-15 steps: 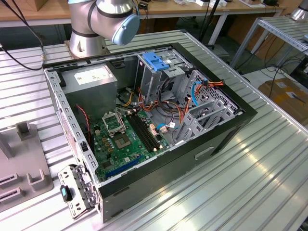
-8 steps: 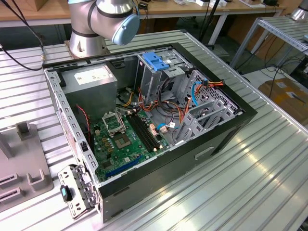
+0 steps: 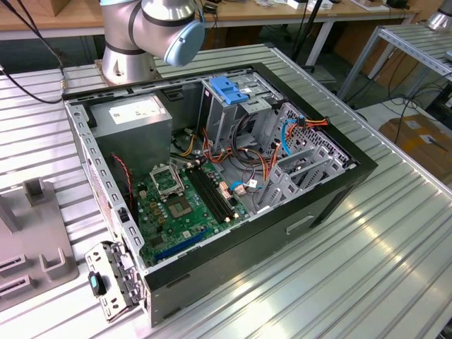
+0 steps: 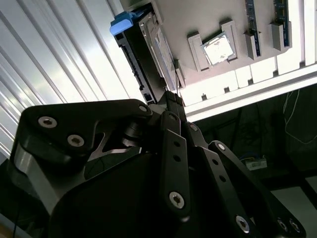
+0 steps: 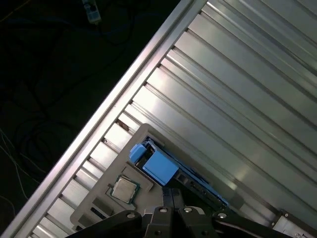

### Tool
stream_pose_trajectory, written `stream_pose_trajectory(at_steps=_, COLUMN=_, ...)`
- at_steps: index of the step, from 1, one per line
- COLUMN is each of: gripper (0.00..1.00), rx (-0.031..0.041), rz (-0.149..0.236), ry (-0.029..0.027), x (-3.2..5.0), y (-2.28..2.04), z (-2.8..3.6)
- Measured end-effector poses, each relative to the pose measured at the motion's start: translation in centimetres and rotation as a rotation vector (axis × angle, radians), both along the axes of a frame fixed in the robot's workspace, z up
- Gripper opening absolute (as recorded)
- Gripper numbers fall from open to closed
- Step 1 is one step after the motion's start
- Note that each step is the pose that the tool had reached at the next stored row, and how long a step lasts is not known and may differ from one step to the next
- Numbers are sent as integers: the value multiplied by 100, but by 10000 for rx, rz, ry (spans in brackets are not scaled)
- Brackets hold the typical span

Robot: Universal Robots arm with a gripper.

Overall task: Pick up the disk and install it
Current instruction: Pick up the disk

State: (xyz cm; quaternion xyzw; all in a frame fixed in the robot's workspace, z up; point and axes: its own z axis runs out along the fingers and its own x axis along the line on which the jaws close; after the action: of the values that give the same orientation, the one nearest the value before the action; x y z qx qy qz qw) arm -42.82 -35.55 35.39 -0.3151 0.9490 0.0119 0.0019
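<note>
the disk (image 5: 158, 166) is pictured standing on edge in a pale grey moulded holder (image 5: 99, 201) set on the ribbed aluminium table (image 5: 237, 99). in the second wrist view its flat silver-grey metal face is seen beside the black side of a plastic carrier with a chunky blue tab at one end. the gripper (image 4: 172, 99), built of matt black bolted links, is held just beside the disk's near end, with its slim fingertips drawn close together and barely a slit between them. whether the disk is touched cannot be told, as that spot is masked by the links. a square processor chip (image 4: 217, 49) with a shiny metal lid is seated in a pocket of the same holder, apart from the disk. much of the holder is cut off by the frame edges.

in the exterior view a black steel computer case (image 3: 311, 205) is laid open on its side. exposed inside are a green motherboard (image 3: 176, 212), a grey power supply box (image 3: 134, 120) with a white label, tangled red, orange and blue cables, and a metal drive cage topped by blue plastic clips (image 3: 229, 90). the arm's silver and pale blue base joint (image 3: 152, 28) is seen beyond the case, cropped at the top. a grey bracketed fixture (image 3: 39, 240) is cut by the exterior view's left edge.
</note>
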Motion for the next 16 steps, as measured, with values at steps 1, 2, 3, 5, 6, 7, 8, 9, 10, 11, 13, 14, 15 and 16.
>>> stream_pose_trajectory(at_steps=1, gripper=11, rx=0, rz=0, ry=1, x=0, y=0, z=0)
stream_pose_trajectory(at_steps=2, gripper=11, rx=0, rz=1, ry=0, x=0, y=0, z=0)
stream_pose_trajectory(at_steps=3, gripper=11, rx=0, rz=6, ry=0, x=0, y=0, z=0)
stream_pose_trajectory(at_steps=5, gripper=11, rx=0, rz=95, ry=0, x=0, y=0, z=0)
stream_pose_trajectory(at_steps=6, gripper=11, rx=0, rz=271, ry=-1, x=0, y=0, z=0)
stream_pose_trajectory(at_steps=7, gripper=11, rx=0, rz=584, ry=-1, x=0, y=0, z=-1)
stream_pose_trajectory(at_steps=8, gripper=11, rx=0, rz=922, ry=0, x=0, y=0, z=-1)
stream_pose_trajectory(at_steps=9, gripper=11, rx=-1, rz=1012, ry=0, x=0, y=0, z=-1)
stream_pose_trajectory(at_steps=10, gripper=11, rx=-1, rz=1030, ry=1, x=0, y=0, z=-1)
stream_pose_trajectory(at_steps=11, gripper=11, rx=-1, rz=1032, ry=0, x=0, y=0, z=-2)
stream_pose_trajectory(at_steps=13, gripper=11, rx=-1, rz=1032, ry=0, x=0, y=0, z=-1)
stream_pose_trajectory(at_steps=14, gripper=11, rx=0, rz=1032, ry=1, x=0, y=0, z=-1)
stream_pose_trajectory(at_steps=15, gripper=11, rx=-1, rz=1032, ry=0, x=0, y=0, z=-1)
stream_pose_trajectory(at_steps=16, gripper=11, rx=-1, rz=1033, ry=0, x=0, y=0, z=-2)
